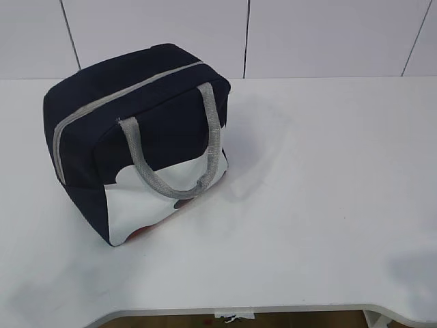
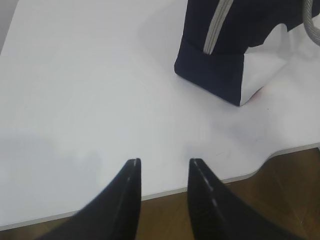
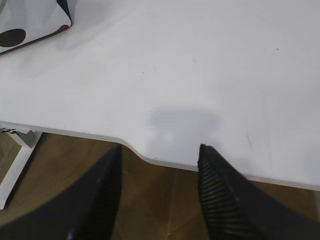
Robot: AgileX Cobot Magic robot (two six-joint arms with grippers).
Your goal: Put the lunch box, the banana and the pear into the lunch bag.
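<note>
The navy lunch bag (image 1: 136, 130) stands on the left of the white table (image 1: 321, 191), its grey zipper closed along the top and a grey strap handle hanging over the white lower panel. It also shows in the left wrist view (image 2: 235, 45) and, at a corner, in the right wrist view (image 3: 30, 22). The lunch box, banana and pear are not in view. My left gripper (image 2: 164, 161) is open and empty over the table's front edge. My right gripper (image 3: 160, 147) is open and empty over the front edge. Neither gripper shows in the exterior view.
The table's front edge (image 1: 273, 311) has a curved cut-out, with brown floor (image 3: 165, 200) below. A white wall with panel seams stands behind the table. A white table leg (image 3: 17, 165) shows at the left of the right wrist view.
</note>
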